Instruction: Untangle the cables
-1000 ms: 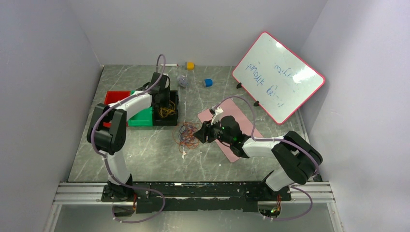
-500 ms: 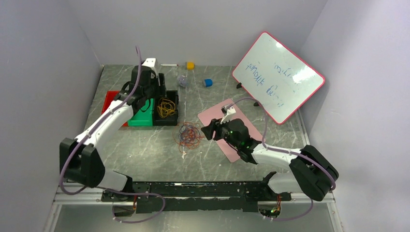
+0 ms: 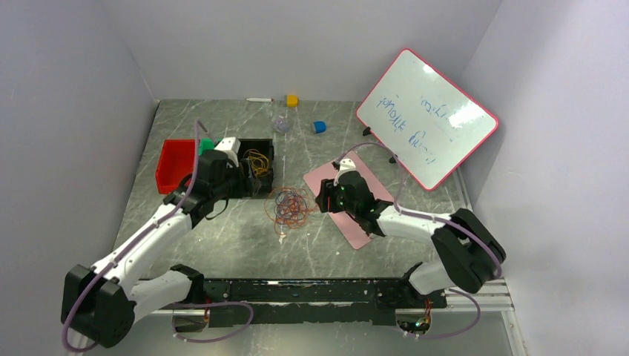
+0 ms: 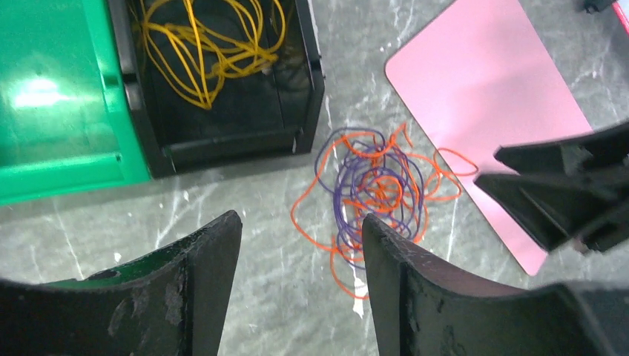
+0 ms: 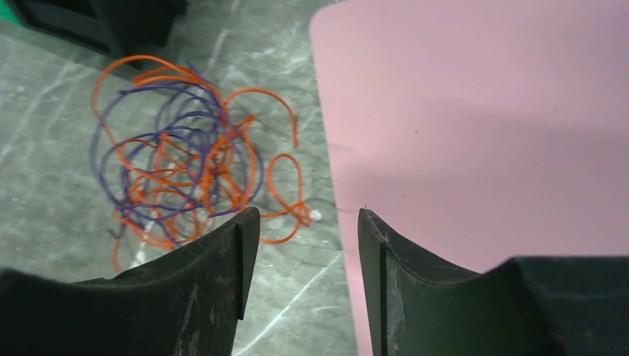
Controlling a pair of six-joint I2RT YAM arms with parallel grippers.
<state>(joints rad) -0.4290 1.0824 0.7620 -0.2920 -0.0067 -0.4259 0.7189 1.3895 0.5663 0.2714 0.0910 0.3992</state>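
At the near edge of the grey marbled table (image 3: 222,237), both white-and-black arms are reaching forward over the stone-patterned top. Further in, the left hand (image 4: 300,245) is hanging above the front corner of a black bin, its two scuffed, curved black fingers (image 4: 200,297) standing well apart with nothing between them. Opposite it, the right hand (image 5: 305,222) is hovering over the edge of the pink mat (image 5: 482,111), a smooth matte rectangle with rounded corners. Its worn dark fingers are likewise spread and gripping nothing. Between the two hands, the tangle of cables (image 3: 291,206) is lying flat on the table. Thin orange-red wires and dark purple-blue wires are looping through each other in rounded coils, and a few orange loops are straying out toward the mat. Just below the left hand, the glossy black bin (image 4: 308,111) is holding a loose bundle of yellow cable (image 4: 208,44), curling in springy loops. A shiny green bin (image 4: 59,89) is sitting against its left side, and a red bin (image 3: 174,163) is standing further left. Toward the back wall, a white board (image 3: 426,119) with a red rim is leaning tilted, with blue handwriting running across it. A small yellow cube (image 3: 292,100) and a blue piece (image 3: 319,127) are resting on the table near it.
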